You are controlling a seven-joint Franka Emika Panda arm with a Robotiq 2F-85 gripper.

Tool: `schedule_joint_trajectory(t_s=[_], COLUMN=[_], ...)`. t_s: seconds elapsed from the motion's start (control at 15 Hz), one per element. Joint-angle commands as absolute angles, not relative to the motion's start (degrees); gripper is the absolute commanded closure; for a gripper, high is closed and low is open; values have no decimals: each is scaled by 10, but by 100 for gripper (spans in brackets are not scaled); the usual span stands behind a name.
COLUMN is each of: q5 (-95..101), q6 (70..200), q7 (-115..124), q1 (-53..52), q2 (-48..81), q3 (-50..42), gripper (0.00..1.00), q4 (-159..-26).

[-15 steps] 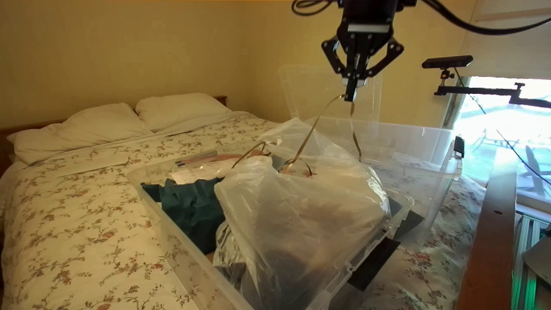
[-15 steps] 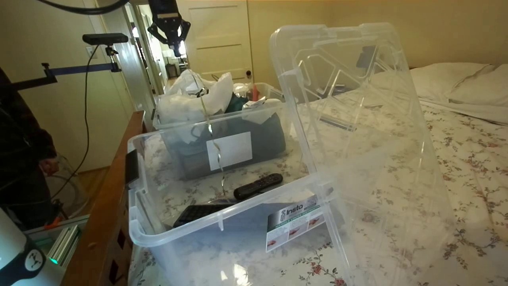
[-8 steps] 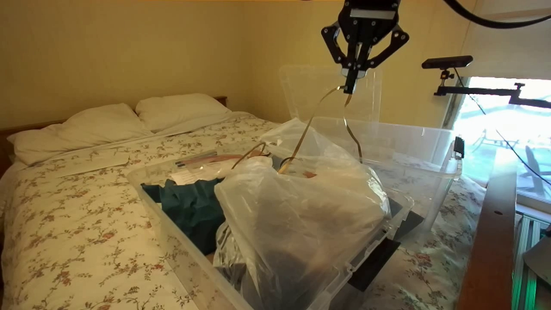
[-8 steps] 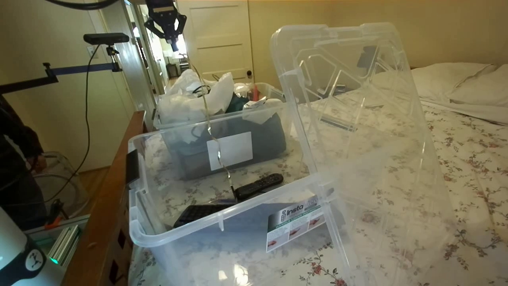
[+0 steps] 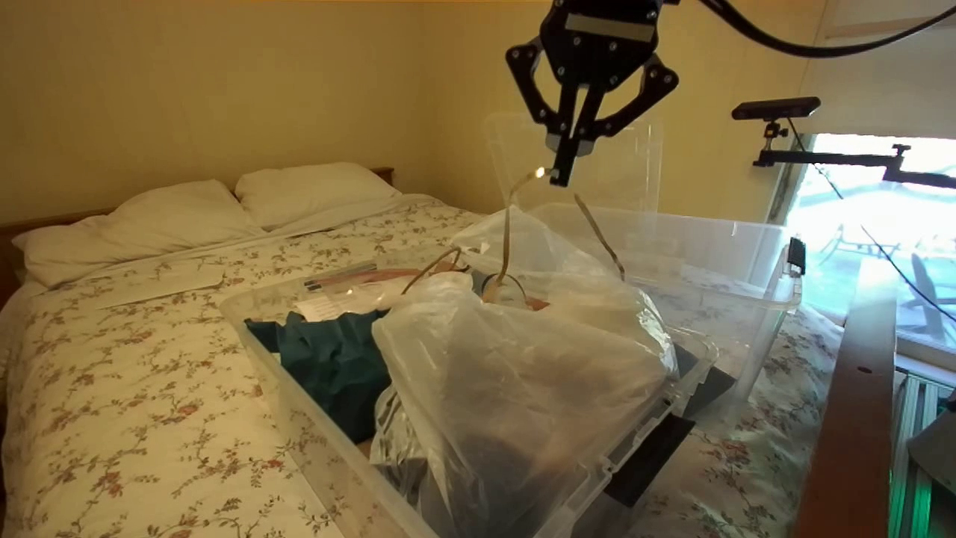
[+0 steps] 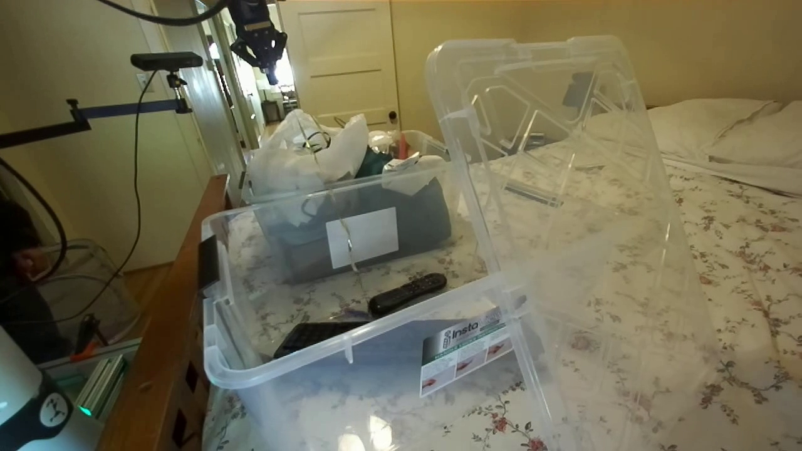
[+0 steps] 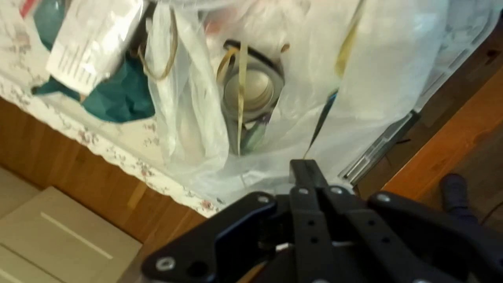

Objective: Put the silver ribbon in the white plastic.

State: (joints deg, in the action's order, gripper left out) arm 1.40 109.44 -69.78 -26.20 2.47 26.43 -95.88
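Observation:
My gripper (image 5: 562, 179) hangs above the bag with its fingers together, shut on a thin silver ribbon that looks golden here. In the wrist view, my gripper (image 7: 304, 162) has a ribbon strand leaving its tips. One ribbon length (image 5: 506, 232) drops into the open white plastic bag (image 5: 538, 373). Another length slants down behind the bag, and in an exterior view the ribbon (image 6: 348, 241) hangs outside over the bin's side. In the wrist view, ribbon (image 7: 241, 86) crosses a round grey item in the mouth of the white plastic bag (image 7: 373, 98). The pinched part is hidden between the fingertips.
The bag sits in a clear bin (image 5: 351, 456) beside dark green cloth (image 5: 336, 366). A second clear bin (image 6: 282, 376) holds a black remote (image 6: 407, 294); its clear lid (image 6: 564, 188) stands open. A camera on an arm (image 5: 777, 108) and a wooden rail (image 5: 844, 418) are nearby.
My gripper rose slightly, then moved left and lower in an exterior view and tilted. The ribbon swung with it; its hanging end shifted in the bin area. The bag has not moved.

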Motion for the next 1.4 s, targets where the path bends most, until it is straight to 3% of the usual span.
schedule_joint_trajectory(t_s=[0.0, 0.47, 0.93, 1.33], q5=[29, -10, -40, 63], q6=[1127, 1198, 1257, 1237], q7=[-725, -875, -897, -763], q1=[-303, -336, -299, -309], q2=[140, 272, 245, 186], q3=[301, 326, 326, 252], gripper=[100, 100, 100, 100], q4=[-851, -731, -776, -848])
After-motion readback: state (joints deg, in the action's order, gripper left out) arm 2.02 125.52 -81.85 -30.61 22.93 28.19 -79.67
